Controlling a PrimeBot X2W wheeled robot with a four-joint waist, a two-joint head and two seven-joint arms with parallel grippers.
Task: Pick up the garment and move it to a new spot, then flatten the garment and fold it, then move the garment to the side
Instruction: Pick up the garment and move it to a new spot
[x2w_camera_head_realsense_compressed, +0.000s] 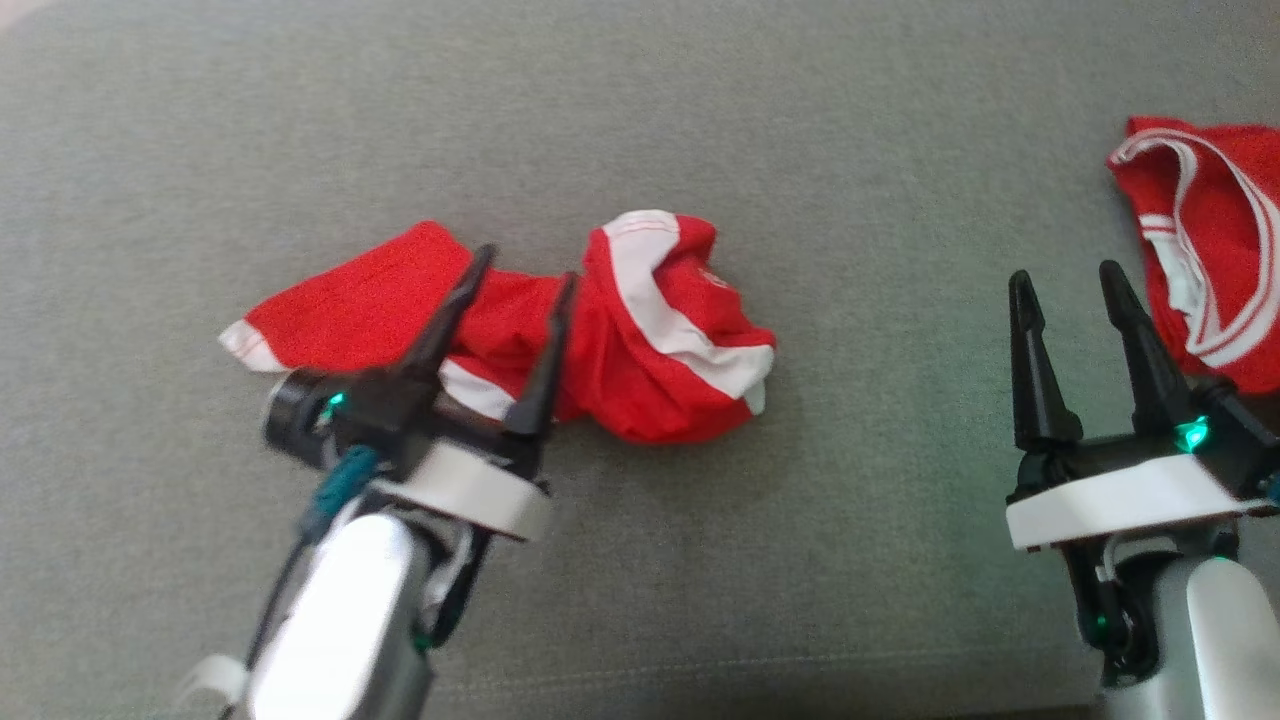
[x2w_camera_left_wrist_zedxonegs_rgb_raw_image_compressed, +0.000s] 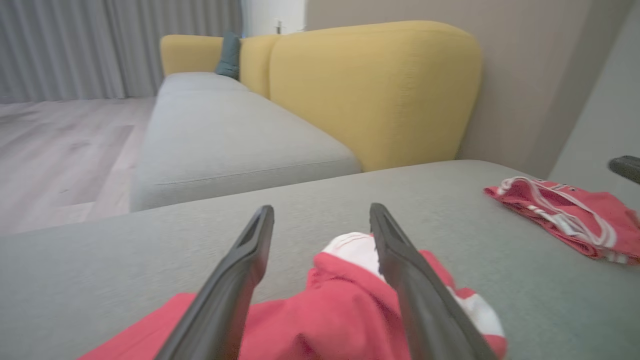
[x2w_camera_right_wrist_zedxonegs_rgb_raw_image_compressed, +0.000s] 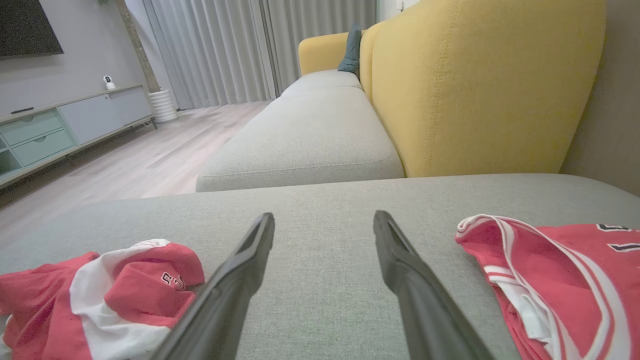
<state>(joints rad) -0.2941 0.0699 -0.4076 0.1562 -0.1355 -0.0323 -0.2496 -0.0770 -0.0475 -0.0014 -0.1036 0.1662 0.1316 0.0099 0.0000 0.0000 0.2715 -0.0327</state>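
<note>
Showing unreadable dark lettering (x2w_camera_right_wrist_zedxonegs_rgb_raw_image_compressed: 172, 281) on red garment (x2w_camera_right_wrist_zedxonegs_rgb_raw_image_compressed: 100, 295).

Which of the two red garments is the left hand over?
The crumpled red garment in the middle, beneath the open left hand; the other garment lies far right.

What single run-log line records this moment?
left gripper: open over garment | right gripper: open, empty | garment: crumpled, not flattened | second red garment: at right, apart
</note>
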